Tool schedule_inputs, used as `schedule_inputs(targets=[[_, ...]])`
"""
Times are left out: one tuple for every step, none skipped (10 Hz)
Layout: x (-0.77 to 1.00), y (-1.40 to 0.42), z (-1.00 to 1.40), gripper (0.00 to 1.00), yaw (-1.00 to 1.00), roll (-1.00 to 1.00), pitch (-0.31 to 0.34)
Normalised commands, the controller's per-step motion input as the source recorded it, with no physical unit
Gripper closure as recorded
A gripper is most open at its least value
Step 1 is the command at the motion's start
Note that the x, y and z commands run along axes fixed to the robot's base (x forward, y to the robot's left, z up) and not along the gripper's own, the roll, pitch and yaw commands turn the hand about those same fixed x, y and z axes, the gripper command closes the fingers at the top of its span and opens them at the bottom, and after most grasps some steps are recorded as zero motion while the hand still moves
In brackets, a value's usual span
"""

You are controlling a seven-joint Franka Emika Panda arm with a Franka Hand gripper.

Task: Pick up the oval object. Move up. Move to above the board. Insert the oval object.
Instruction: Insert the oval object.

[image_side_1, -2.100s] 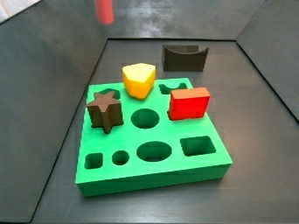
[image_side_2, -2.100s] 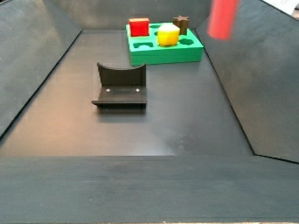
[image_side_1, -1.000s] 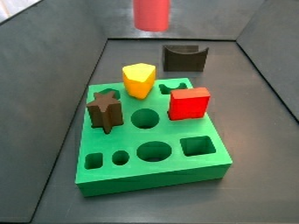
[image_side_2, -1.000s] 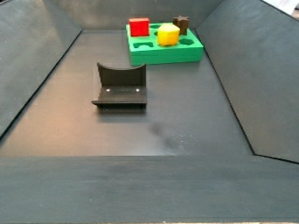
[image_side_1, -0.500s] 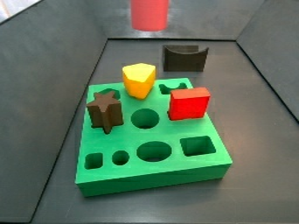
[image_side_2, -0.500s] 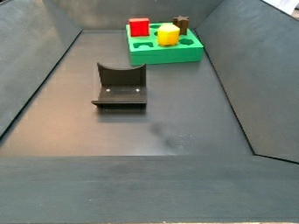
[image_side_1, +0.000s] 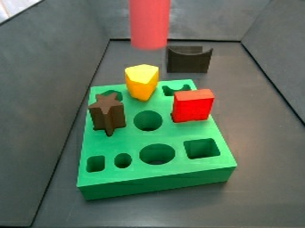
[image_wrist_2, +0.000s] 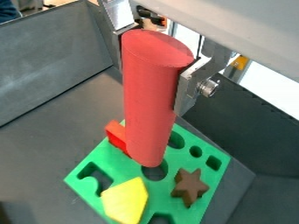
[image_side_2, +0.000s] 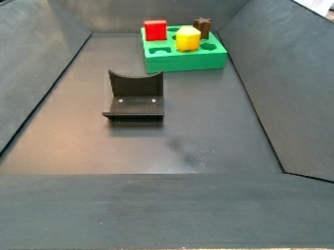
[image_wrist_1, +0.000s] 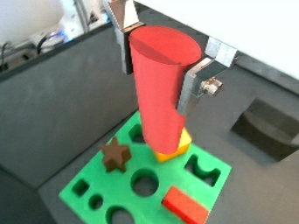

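Salmon-red oval object [image_wrist_1: 159, 87] is clamped in the gripper [image_wrist_1: 163, 54]: I see the silver finger plates [image_wrist_1: 195, 83] pressed flat on both sides of the rod near its top, jaws closed to the rod's width, nothing else between them. Same grip in both wrist views [image_wrist_2: 153, 92]. Rod hangs upright, clear of everything, its lower end in the air above the board [image_wrist_1: 117, 184].

In a side view only the lower part of the rod [image_side_1: 149, 23] shows, entering from the top edge, above the far side of the board [image_side_1: 155, 174]; gripper itself is out of frame there. Rod is not visible in the side view that shows the fixture close up.

Board top: yellow block [image_side_1: 142, 81] at the far side, brown star piece [image_side_1: 106, 111] on the left, red cube [image_side_1: 192, 104] on the right. Open holes I can see in that view: round hole in the middle, then along the near row a small square-ish hole, a small circle, the oval hole [image_side_1: 158, 154] and a square hole. Oval hole is free, with a bare green rim around it.

Fixture [image_side_2: 133, 96] stands on the dark floor [image_side_2: 156, 156], well apart from the board [image_side_2: 183, 57]. Sloped grey walls close in both sides; open floor between the fixture and the board.
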Motion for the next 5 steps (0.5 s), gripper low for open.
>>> schedule_inputs(targets=[[0.00, -0.41, -0.41, 1.00, 0.37, -0.07, -0.129], [0.05, -0.40, -0.49, 1.00, 0.44, -0.09, -0.124], [0.22, -0.48, -0.75, 1.00, 0.50, -0.07, -0.086], [0.12, -0.44, -0.81, 1.00, 0.38, 0.00, -0.080], [0.09, -0.52, -0.75, 1.00, 0.32, 0.13, -0.031]])
